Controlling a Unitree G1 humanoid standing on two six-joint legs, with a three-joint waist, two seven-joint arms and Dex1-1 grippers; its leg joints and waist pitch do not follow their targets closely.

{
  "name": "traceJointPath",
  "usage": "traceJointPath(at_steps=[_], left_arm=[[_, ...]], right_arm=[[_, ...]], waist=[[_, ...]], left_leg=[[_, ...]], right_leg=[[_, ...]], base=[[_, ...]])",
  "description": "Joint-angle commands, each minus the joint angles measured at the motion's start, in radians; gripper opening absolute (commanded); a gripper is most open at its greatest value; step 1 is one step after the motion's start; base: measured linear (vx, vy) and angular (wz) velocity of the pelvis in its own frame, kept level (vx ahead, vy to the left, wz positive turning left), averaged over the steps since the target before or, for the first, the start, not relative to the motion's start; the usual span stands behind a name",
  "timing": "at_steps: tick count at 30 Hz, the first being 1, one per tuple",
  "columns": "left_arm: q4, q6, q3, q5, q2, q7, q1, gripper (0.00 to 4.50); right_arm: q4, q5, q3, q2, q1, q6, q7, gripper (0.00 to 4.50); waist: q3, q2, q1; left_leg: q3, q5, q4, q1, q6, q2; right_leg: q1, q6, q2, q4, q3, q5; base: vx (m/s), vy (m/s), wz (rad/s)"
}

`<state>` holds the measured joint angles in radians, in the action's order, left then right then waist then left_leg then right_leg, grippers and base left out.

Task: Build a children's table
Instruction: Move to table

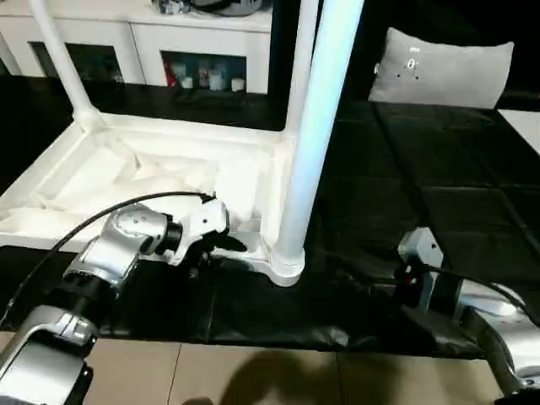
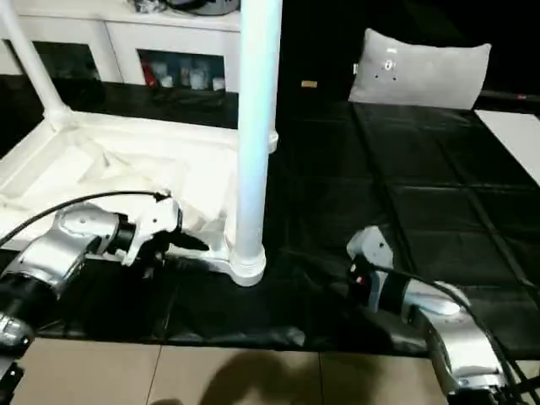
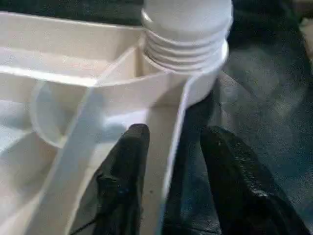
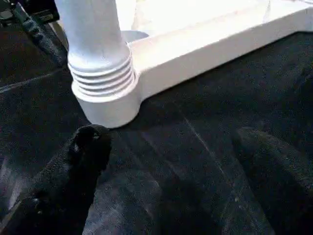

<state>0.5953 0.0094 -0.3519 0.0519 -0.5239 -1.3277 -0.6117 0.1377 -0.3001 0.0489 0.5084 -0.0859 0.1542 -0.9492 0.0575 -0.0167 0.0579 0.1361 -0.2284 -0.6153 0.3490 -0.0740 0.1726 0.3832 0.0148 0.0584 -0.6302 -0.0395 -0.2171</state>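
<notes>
The white table top [image 1: 152, 169] lies upside down on the black mat, ribs facing up. Three white legs stand in its corner sockets: near right [image 1: 316, 135], far right [image 1: 302, 59], far left [image 1: 59, 59]. My left gripper [image 3: 176, 131] is at the top's near rim, just left of the near right socket [image 3: 205, 83]. One black finger [image 3: 129, 161] is inside the rim wall, the other outside, with small gaps showing. My right gripper [image 4: 171, 137] moves low over the mat to the right of that socket, open and holding nothing, pointing at the threaded leg base [image 4: 100, 73].
A white cabinet [image 1: 152, 42] with shelves stands behind the table top. A grey pillow [image 1: 443, 72] lies at the back right on the black mat [image 1: 405, 169]. A white surface [image 1: 523, 122] shows at the right edge. Tan floor [image 1: 253, 371] runs along the near side.
</notes>
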Motion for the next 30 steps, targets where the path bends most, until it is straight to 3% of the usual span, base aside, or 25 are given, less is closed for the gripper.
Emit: traceJointPath(at_steps=[1,4,5,7,12,15,17,19,21,25,28,30], left_arm=[[0.007,-0.021,-0.002,-0.012,0.003,-0.003,-0.023,1.46],[0.058,-0.053,-0.003,-0.029,0.012,0.004,-0.044,1.20],[0.071,-0.061,-0.004,-0.032,0.014,0.006,-0.049,1.20],[0.090,-0.075,-0.003,-0.037,0.018,0.007,-0.055,1.04],[0.124,-0.084,0.005,-0.030,0.033,-0.012,-0.074,0.69],[0.142,-0.098,-0.002,-0.041,0.040,-0.010,-0.080,0.42],[0.168,-0.111,0.006,-0.051,0.060,0.028,-0.086,0.27],[0.170,-0.100,0.023,-0.037,0.092,0.060,-0.087,0.13],[0.170,-0.097,0.031,-0.029,0.116,0.080,-0.087,0.05],[0.193,-0.113,0.025,-0.052,0.151,0.133,-0.099,0.02],[0.221,-0.132,0.019,-0.070,0.173,0.156,-0.111,0.02],[0.223,-0.131,0.020,-0.078,0.184,0.155,-0.111,0.02]], right_arm=[[0.031,0.014,0.004,-0.002,-0.007,-0.028,-0.010,4.50],[0.148,0.032,0.005,-0.016,-0.027,-0.100,-0.029,4.50],[0.180,0.037,0.005,-0.019,-0.033,-0.121,-0.035,4.50],[0.220,0.040,0.005,-0.022,-0.039,-0.149,-0.045,4.50],[0.318,0.036,-0.009,-0.022,-0.053,-0.224,-0.085,4.50],[0.382,0.017,-0.052,-0.020,-0.070,-0.280,-0.109,4.50],[0.422,-0.031,-0.131,-0.038,-0.111,-0.302,-0.055,4.50],[0.357,-0.066,-0.194,-0.059,-0.152,-0.254,0.069,4.50],[0.236,-0.077,-0.224,-0.064,-0.191,-0.164,0.187,4.50],[0.119,-0.079,-0.274,-0.069,-0.260,-0.074,0.352,4.50],[0.088,-0.097,-0.302,-0.080,-0.297,-0.062,0.390,4.50],[0.016,-0.106,-0.286,-0.085,-0.278,-0.016,0.394,4.50]], waist=[[-0.060,0.009,0.001],[-0.061,0.009,0.000],[-0.060,0.013,0.000],[-0.061,0.008,0.000],[-0.062,0.010,0.000],[-0.060,0.013,0.000],[-0.059,0.012,0.000],[-0.058,0.009,0.000],[-0.061,0.010,-0.001],[-0.066,0.009,-0.004],[-0.066,0.010,-0.002],[-0.065,0.009,0.000]], left_leg=[[0.000,-0.098,0.081,0.003,0.055,0.050],[0.002,-0.109,0.080,0.004,0.054,0.050],[0.003,-0.116,0.081,0.002,0.051,0.050],[0.004,-0.106,0.080,0.004,0.056,0.050],[0.005,-0.096,0.078,0.004,0.075,0.051],[0.006,-0.120,0.080,0.003,0.074,0.053],[0.007,-0.120,0.080,0.004,0.077,0.052],[0.007,-0.105,0.083,-0.001,0.071,0.052],[0.005,-0.066,0.082,0.002,0.073,0.050],[0.009,-0.028,0.077,0.003,0.083,0.045],[0.013,-0.043,0.076,0.001,0.075,0.042],[0.012,-0.047,0.079,0.004,0.072,0.045]], right_leg=[[-0.056,0.289,0.085,0.071,0.046,-0.015],[-0.054,0.295,0.086,0.072,0.045,-0.039],[-0.054,0.296,0.086,0.074,0.045,-0.055],[-0.056,0.298,0.085,0.072,0.045,-0.036],[-0.055,0.306,0.085,0.071,0.044,-0.020],[-0.054,0.312,0.087,0.075,0.044,-0.050],[-0.055,0.309,0.086,0.077,0.045,-0.059],[-0.054,0.301,0.084,0.077,0.045,-0.066],[-0.059,0.286,0.081,0.072,0.045,-0.038],[-0.059,0.272,0.080,0.069,0.046,0.014],[-0.056,0.263,0.079,0.075,0.046,-0.018],[-0.058,0.254,0.079,0.075,0.046,-0.026]], base=[[0.000,0.000,0.00],[0.000,0.000,0.00],[0.000,0.000,0.00],[0.000,0.000,0.00],[0.000,0.000,0.00],[0.000,0.000,0.00],[0.000,0.000,0.00],[0.000,0.000,0.00],[0.000,0.000,0.00],[0.000,0.000,0.00],[0.000,0.000,0.00],[0.000,0.000,0.00]])
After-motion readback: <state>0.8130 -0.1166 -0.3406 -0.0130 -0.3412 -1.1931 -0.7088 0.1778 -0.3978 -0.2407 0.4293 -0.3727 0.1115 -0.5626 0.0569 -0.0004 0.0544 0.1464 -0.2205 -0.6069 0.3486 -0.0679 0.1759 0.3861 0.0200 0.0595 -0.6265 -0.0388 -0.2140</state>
